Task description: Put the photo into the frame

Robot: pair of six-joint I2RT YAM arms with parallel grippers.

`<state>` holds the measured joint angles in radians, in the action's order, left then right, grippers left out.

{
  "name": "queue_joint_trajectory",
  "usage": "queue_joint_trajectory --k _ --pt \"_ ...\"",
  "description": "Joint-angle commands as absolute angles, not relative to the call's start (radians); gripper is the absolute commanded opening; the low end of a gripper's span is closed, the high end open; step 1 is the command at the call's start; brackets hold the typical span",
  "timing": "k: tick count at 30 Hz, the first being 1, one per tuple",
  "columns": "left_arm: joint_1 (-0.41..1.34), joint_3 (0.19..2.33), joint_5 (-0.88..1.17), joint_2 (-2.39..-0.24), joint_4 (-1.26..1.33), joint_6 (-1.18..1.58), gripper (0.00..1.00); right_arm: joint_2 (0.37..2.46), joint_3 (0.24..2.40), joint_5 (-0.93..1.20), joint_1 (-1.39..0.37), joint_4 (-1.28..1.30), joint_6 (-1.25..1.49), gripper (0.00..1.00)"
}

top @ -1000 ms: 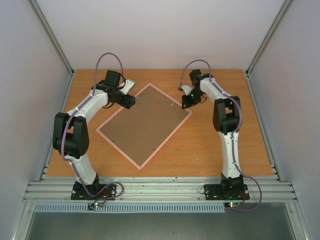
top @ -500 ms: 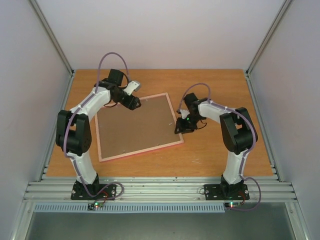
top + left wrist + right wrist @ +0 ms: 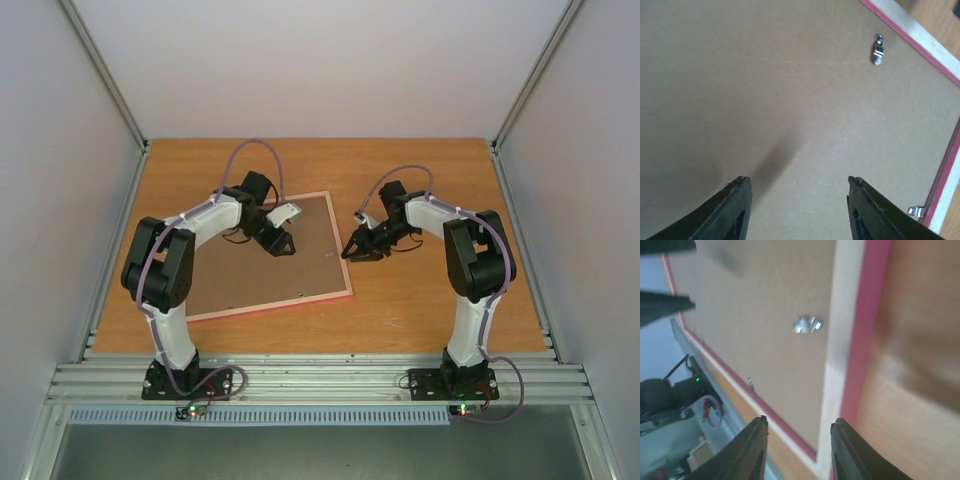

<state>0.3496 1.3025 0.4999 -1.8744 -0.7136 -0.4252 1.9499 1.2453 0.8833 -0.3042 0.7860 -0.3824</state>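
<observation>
Compared with a second ago, the thin pink rectangular picture frame [image 3: 280,304] has turned from a diamond position to lie almost square to the wooden tabletop [image 3: 430,310], and it has shifted toward the left arm. It lies flat on the left-centre of the tabletop with its plain brown backing board [image 3: 250,275] upward. Its long axis now runs left to right, with the right end a little farther from the arm bases. The left pincer [image 3: 283,247] has come over the board, and I see its fingers apart above the brown surface. The right pincer [image 3: 350,252] is at the right short side of the frame, fingers also apart, with a small metal clip [image 3: 808,323] in front of it.
</observation>
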Motion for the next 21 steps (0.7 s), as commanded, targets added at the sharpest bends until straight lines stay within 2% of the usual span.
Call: queue_joint_trajectory --k 1,6,11,21 --pt "0.390 1.296 0.511 -1.880 -0.617 -0.431 0.51 1.978 1.327 0.824 -0.283 0.705 -0.344 0.33" --pt "0.444 1.382 0.470 -1.959 -0.612 -0.407 0.37 2.029 1.361 0.758 -0.290 0.702 -0.318 0.27" --pt "0.486 1.434 0.471 -2.009 -0.610 -0.403 0.29 2.073 1.328 0.766 -0.293 0.674 -0.310 0.22" --pt "0.533 1.450 0.487 -2.069 -0.608 -0.279 0.22 2.101 1.284 0.814 -0.293 0.646 -0.286 0.15"
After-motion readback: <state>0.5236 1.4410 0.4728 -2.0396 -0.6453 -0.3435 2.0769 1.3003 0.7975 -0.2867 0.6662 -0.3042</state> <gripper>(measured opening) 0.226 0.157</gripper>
